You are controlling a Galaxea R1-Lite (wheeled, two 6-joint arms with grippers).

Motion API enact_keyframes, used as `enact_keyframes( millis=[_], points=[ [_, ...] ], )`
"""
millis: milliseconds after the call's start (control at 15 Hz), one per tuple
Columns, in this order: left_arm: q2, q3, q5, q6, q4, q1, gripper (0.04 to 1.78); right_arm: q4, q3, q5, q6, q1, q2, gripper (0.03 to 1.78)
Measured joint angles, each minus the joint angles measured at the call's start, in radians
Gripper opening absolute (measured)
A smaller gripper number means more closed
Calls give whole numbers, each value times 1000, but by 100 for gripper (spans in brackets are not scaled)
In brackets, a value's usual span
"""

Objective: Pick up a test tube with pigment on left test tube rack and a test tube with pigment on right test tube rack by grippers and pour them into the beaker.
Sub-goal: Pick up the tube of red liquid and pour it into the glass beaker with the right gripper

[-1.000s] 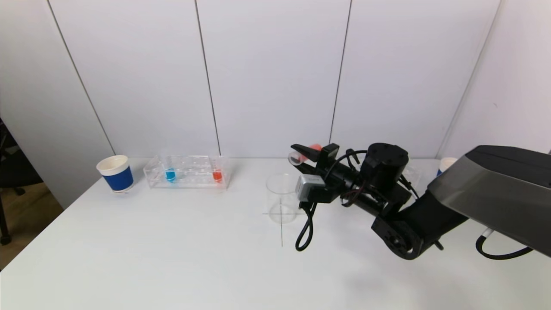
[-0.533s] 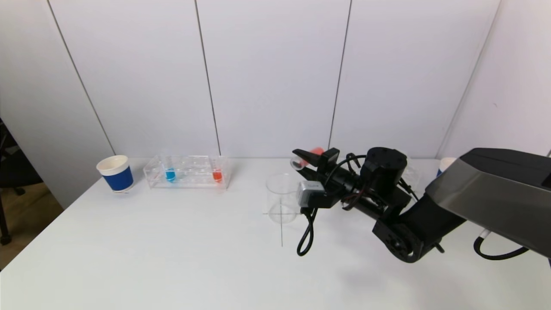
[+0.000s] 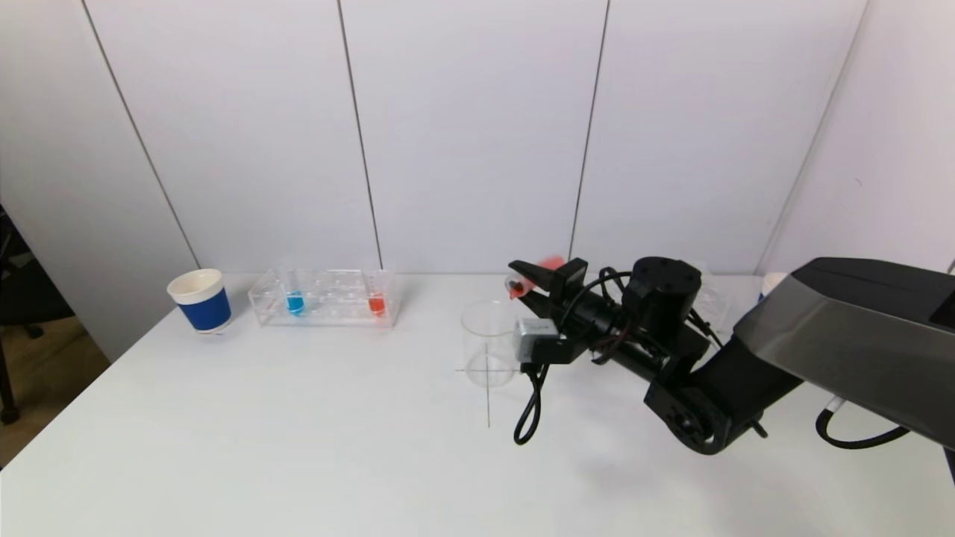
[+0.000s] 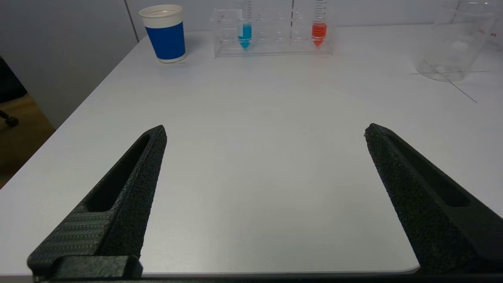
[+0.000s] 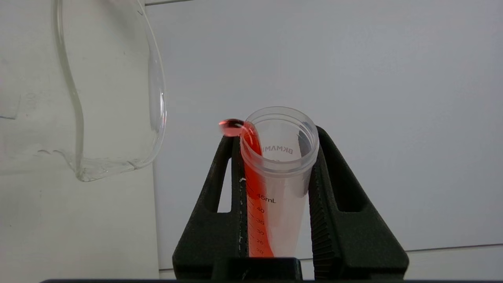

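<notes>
From the head view we see the right gripper (image 3: 531, 282) clamping a clear plastic test tube of red pigment (image 3: 522, 282) nearly level, its mouth just above the far rim of the clear glass beaker (image 3: 489, 343); it has tipped further since a second ago

Left wrist: our left gripper (image 4: 265, 131) hangs wide and empty, well short of the beaker

Right wrist: a red drop beads at the tube's lip
</notes>
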Motion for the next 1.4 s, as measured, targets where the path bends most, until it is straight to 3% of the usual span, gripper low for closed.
enact_keyframes(
  millis=[400, 1400],
  points=[
    [0, 0, 0, 0, 0, 0, 176, 10, -3, -24, -23, 7, -2, 50],
    [0, 0, 0, 0, 0, 0, 176, 105, -50, -26, -114, 15, -15, 50]
  ],
)
